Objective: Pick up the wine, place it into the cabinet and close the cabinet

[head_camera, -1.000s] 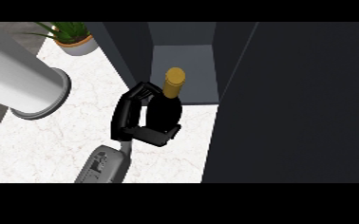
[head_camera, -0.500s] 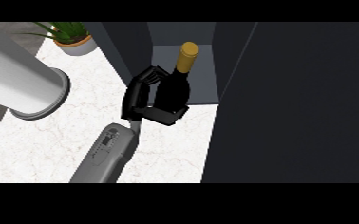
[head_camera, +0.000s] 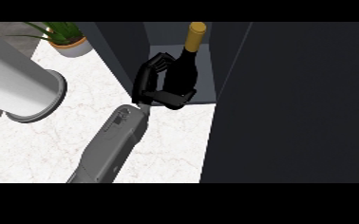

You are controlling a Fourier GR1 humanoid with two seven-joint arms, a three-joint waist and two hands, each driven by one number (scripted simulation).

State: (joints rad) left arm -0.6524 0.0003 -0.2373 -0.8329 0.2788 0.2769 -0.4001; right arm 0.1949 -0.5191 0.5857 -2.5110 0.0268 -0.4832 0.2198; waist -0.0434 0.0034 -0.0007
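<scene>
Left hand (head_camera: 155, 83) curled round the dark wine bottle (head_camera: 184, 69), gold cap up. Bottle upright at the mouth of the open cabinet (head_camera: 168, 38), between its dark walls. Potted plant (head_camera: 67, 38) well apart on the counter (head_camera: 63, 137).

Losing the wine's (head_camera: 184, 71) left flank and base behind the left hand (head_camera: 151, 83), fingers (head_camera: 155, 64) curling round the dark glass. Blending black bottle into black hand there, outline too dark to tell. Running off the lower edge with the grey forearm (head_camera: 112, 147). Getting clipped at the top: plant (head_camera: 61, 32) leaves, cabinet (head_camera: 126, 52) walls. Slipping past the left edge with the big grey cylinder (head_camera: 24, 92), covering a patch of desk (head_camera: 56, 142). Blocking the right side with the dark cabinet door (head_camera: 294, 104), itself cut off.
</scene>
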